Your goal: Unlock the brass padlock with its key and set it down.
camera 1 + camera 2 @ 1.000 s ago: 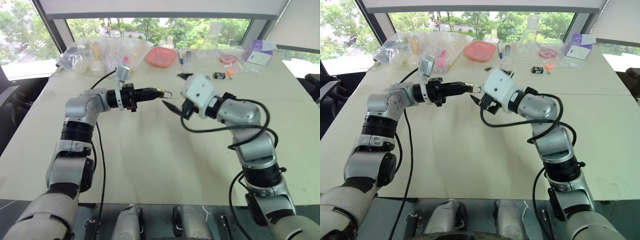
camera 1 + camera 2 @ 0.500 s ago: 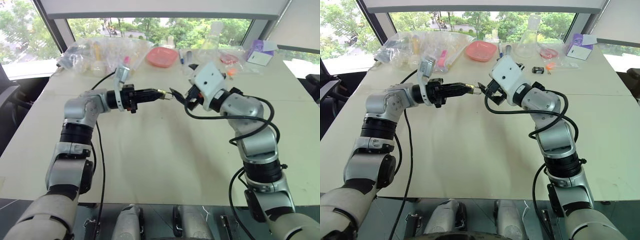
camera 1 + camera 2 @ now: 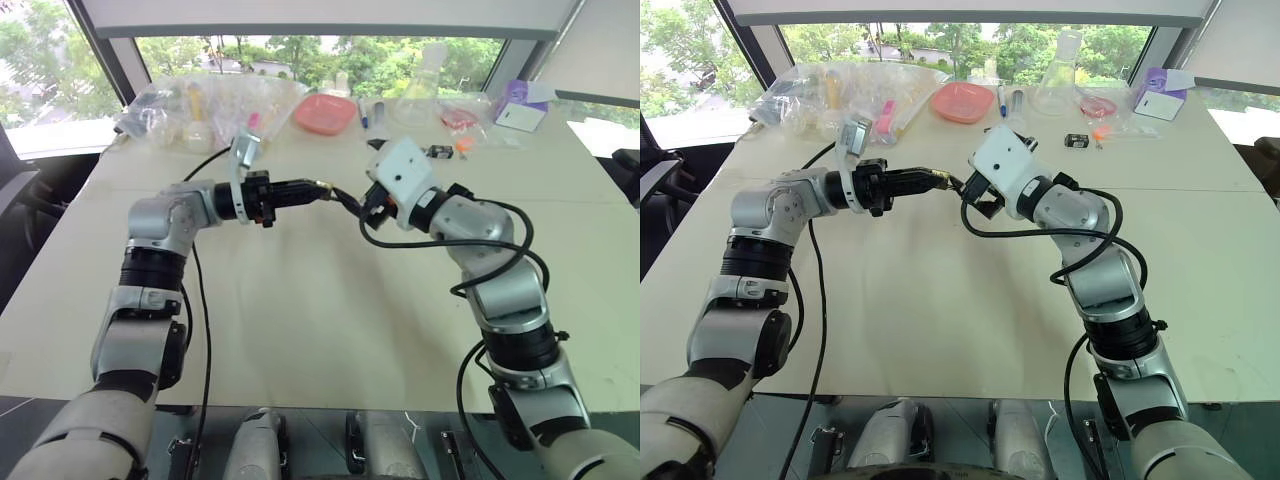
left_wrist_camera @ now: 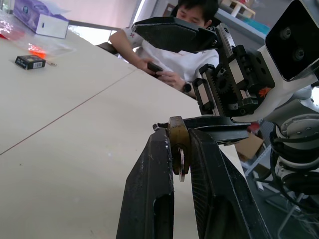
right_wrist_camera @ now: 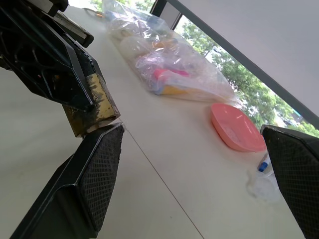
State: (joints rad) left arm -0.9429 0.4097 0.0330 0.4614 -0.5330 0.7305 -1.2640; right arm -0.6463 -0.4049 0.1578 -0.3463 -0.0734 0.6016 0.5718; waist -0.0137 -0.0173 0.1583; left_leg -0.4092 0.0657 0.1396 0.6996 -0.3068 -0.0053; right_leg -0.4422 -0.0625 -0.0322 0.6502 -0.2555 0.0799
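from the left eye view, the left gripper (image 3: 318, 187) holds level above the table (image 3: 300, 300), nipped nearly shut on the brass padlock (image 3: 323, 185) at its very tips. the right gripper (image 3: 352, 205) has shifted about over the last second: it sat lower and off to the side of the lock, then rose close beside it, and now its fingers are right at the lock's end again, a touch lower. the left arm has barely stirred all the while.

the right eye view tells the same: the two grippers meet tip to tip over the bare middle of the table, well clear of the pink dish (image 3: 962, 102) and the plastic bags (image 3: 830, 95) at the far edge.

in the left wrist view the padlock (image 4: 178, 142) is pinched between the two black fingers (image 4: 149, 199), its silvery key sticking down in the gap. the right gripper's jaws stand wide, one finger above and one just behind the lock. a seated person (image 4: 174, 55) is in the background.

in the right wrist view one wide-spread finger (image 5: 94, 169) sits just under the brass corner (image 5: 97, 107), touching or nearly so; the other finger (image 5: 294, 169) is far off. it grips nothing, and i can't make out the key in this view.

i'd judge it is working at the lock; unlocking is under way.
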